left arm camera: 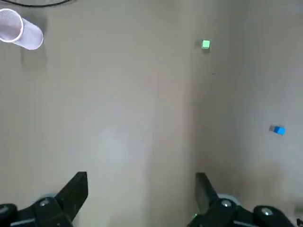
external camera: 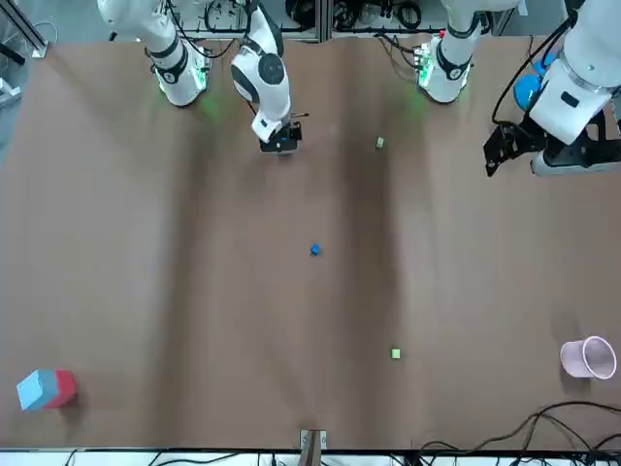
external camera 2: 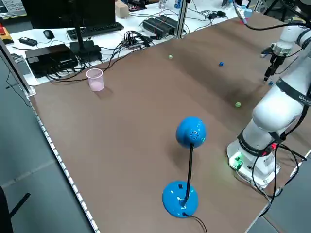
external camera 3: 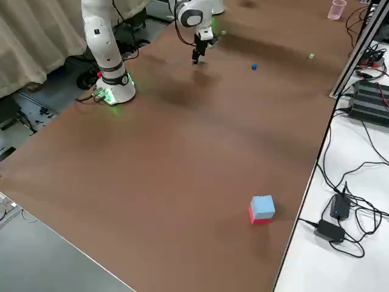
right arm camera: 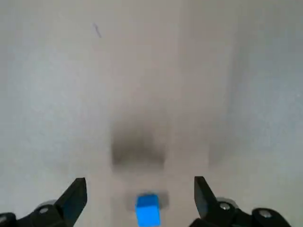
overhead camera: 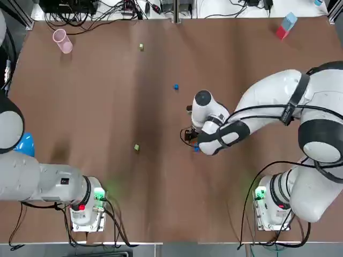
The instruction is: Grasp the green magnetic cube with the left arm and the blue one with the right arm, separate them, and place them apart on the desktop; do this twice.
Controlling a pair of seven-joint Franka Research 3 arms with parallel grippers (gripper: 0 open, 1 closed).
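Right now you have four small cubes on the brown surface [overhead camera: 96,107]: two green and two blue, none touching another. In the top view, the far green cube [overhead camera: 141,47] sits in the upper part, left of centre. The near green cube [overhead camera: 136,147] lies lower, almost straight below it. The loose blue cube [overhead camera: 176,86] rests alone just above the middle of the frame. The second blue cube [overhead camera: 196,149] peeks out at the lower edge of the right gripper [overhead camera: 188,136], right of centre. Your right wrist view shows that cube lying on the surface between the two fingers [right arm camera: 75,191], which stand apart and do not touch it. The left gripper [left arm camera: 140,182] hangs above the surface at the right edge of the front view, well away from every cube. Its fingers are spread wide and hold nothing. You can also count one pink cup [overhead camera: 62,41] at the upper left, one red-and-blue block [overhead camera: 286,25] at the upper right, and one blue desk lamp [external camera 2: 187,170] beside the left arm's base.
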